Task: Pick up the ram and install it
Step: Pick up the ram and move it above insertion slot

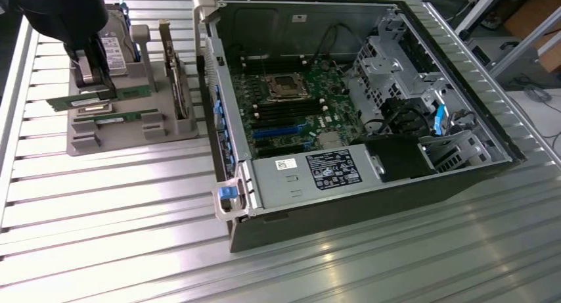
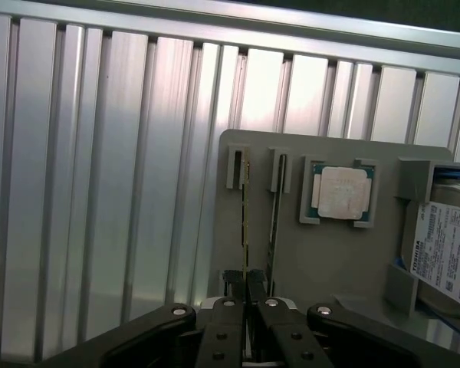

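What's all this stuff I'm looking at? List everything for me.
ram: one, green, at the grey holder, clamped by the gripper
second ram: one, green, in the holder beside the first
processor chip: one, silver, flat in the holder beside the rams
hard drive: one, silver with a white label, at the holder's end
holder: one, grey, on the table, exterior view's left
computer case: one, dark, open, exterior view's right of the holder
table: one, silver, ribbed
gripper: one, black, shut on the ram
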